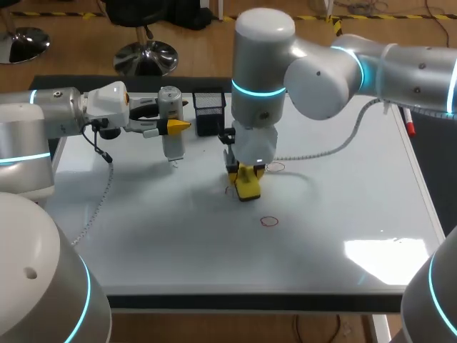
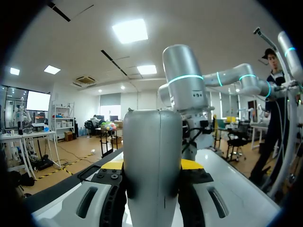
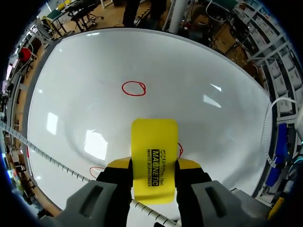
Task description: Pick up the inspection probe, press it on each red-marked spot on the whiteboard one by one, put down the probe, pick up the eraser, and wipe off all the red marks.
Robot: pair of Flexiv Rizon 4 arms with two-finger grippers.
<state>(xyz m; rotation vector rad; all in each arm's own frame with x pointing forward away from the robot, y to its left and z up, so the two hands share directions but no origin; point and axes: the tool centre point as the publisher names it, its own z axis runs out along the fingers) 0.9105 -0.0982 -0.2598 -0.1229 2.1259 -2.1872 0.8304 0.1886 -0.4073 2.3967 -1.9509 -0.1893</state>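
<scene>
Wiping is in hand: the right gripper, clamped on the yellow eraser, holds it down at the whiteboard among red marks, the left gripper clamps the inspection probe above the board, and the next move probably requires sweeping across the intact red circle ahead.

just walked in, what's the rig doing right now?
The right gripper is shut on the yellow rectangular whiteboard eraser, which is pressed on the white whiteboard near its middle. The left gripper is shut on the grey cylindrical inspection probe, held upright over the board's left part rather than put down. One red circle mark lies unwiped ahead of the eraser, and bits of red show right beside it.
</scene>
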